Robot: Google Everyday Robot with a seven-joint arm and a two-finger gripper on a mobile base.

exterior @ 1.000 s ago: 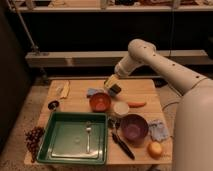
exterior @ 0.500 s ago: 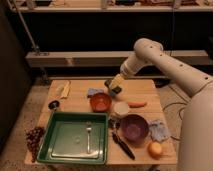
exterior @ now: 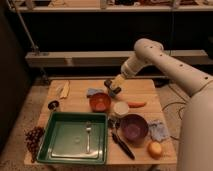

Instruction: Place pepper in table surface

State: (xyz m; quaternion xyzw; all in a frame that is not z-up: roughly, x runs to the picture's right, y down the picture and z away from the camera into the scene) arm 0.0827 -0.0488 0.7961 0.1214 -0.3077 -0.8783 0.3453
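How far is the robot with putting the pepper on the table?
Done, it seems: the pepper already lies flat on the table, to the right of the orange bowl. In hand: nothing. The pincer hangs open and empty just behind that bowl, apart from the pepper. Left: probably only pulling the arm away.

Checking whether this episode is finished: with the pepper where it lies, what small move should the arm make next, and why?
Probably lift the gripper straight up and back. The pepper already lies flat on the table surface, apart from the open gripper, which hangs just behind the orange bowl. Rising first should avoid bumping that bowl.
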